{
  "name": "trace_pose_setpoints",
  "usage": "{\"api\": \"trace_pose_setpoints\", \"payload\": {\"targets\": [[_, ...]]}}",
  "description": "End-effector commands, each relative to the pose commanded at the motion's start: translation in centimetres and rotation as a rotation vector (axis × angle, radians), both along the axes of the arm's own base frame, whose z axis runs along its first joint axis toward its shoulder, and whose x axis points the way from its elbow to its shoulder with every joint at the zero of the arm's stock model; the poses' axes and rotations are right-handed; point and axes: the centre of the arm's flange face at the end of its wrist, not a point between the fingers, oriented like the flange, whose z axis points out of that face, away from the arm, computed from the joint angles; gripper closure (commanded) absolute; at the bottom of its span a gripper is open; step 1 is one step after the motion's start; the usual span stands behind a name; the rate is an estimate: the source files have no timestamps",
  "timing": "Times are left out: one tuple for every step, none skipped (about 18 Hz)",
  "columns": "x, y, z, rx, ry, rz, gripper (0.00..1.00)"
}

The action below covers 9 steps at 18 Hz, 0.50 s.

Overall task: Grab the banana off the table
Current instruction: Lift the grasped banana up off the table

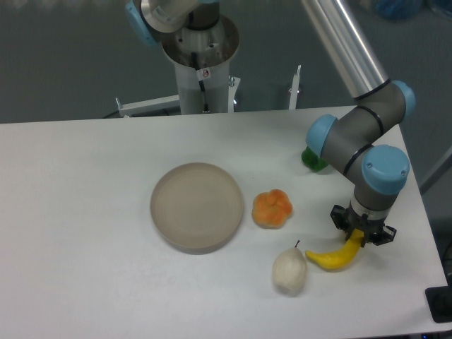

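While I watch the single view from my desk, I see the gripper (362,238) low over the near right part of the table (85,212), directly above the upper end of the banana (337,256). That end goes up between the dark fingers, and the rest of the banana curves down to the left, with its lower end on or very near the white surface, just beside the pear (289,272). I think the arm comes from straight above so that the fingers can take the banana across its narrow body, and so that the wrist does not push the pear away. The jaws look narrow around the yellow end, but I cannot tell if they already press it or only stand beside it, because the wrist hides the contact. I judge that the grasp is being made and the lift is not yet done. The orange fruit (272,208) lies apart, to the left of the arm, between the banana and the plate (197,207). Nothing lies in the plate; it shows only its beige bottom. A green thing (311,159) is half hidden behind the elbow of the arm, and I cannot say what it is.
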Motion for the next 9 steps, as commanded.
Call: {"api": "trace_pose_setpoints", "payload": {"targets": [[-0.1,-0.2,1.6,0.01,0.018,-0.031,0.65],[-0.1,-0.3,2.6,0.021,0.027,-0.053,0.65],[-0.1,-0.4,3.3,0.026,0.034,-0.075,0.66],[-0.5,-0.9,4.1,0.03,0.043,-0.083,0.66],[-0.7,-1.3,5.0,0.037,0.053,-0.089,0.67],[-1.0,-1.7,6.0,0.044,0.063,-0.11,0.67],[-1.5,-2.4,7.3,0.051,0.073,-0.128,0.67],[-1.7,-2.7,8.2,0.061,0.075,-0.145,0.67],[-2.1,-3.1,9.0,0.072,0.079,-0.158,0.67]]}}
